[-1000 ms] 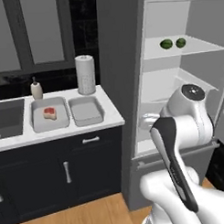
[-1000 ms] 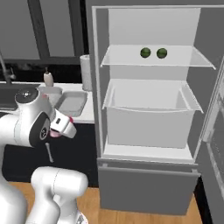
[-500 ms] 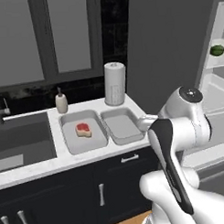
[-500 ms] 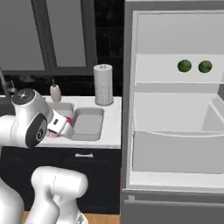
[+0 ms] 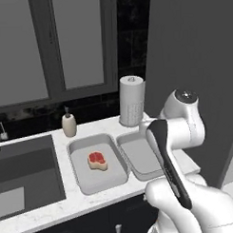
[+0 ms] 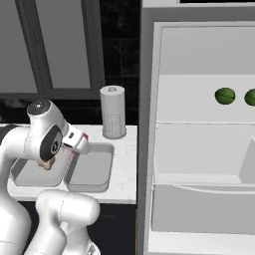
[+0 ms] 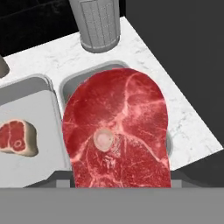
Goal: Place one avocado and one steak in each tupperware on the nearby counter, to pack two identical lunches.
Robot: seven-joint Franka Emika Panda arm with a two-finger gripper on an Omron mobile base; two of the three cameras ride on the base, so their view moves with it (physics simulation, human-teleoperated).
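Observation:
My gripper (image 6: 70, 151) is shut on a large red raw steak (image 7: 116, 131), which hides the fingertips in the hand view. The steak hangs above the right tupperware (image 7: 70, 84), an empty light-grey tray (image 5: 144, 158) on the white marble counter (image 5: 88, 200). Beside it on the left, the other tupperware (image 5: 99, 181) holds a smaller steak (image 5: 97, 160), also seen in the hand view as a steak (image 7: 16, 138). Two green avocados (image 6: 225, 95) (image 6: 250, 97) lie on a shelf in the open fridge.
A paper towel roll (image 5: 131, 100) stands behind the trays against the dark backsplash. A soap dispenser (image 5: 68, 125) sits by the dark sink basin (image 5: 25, 169) at the left. The open fridge (image 6: 199, 164) rises right of the counter's end.
The whole picture has shifted: the base has driven from the fridge toward the counter, so the trays now sit close in front. The steak stays in the gripper.

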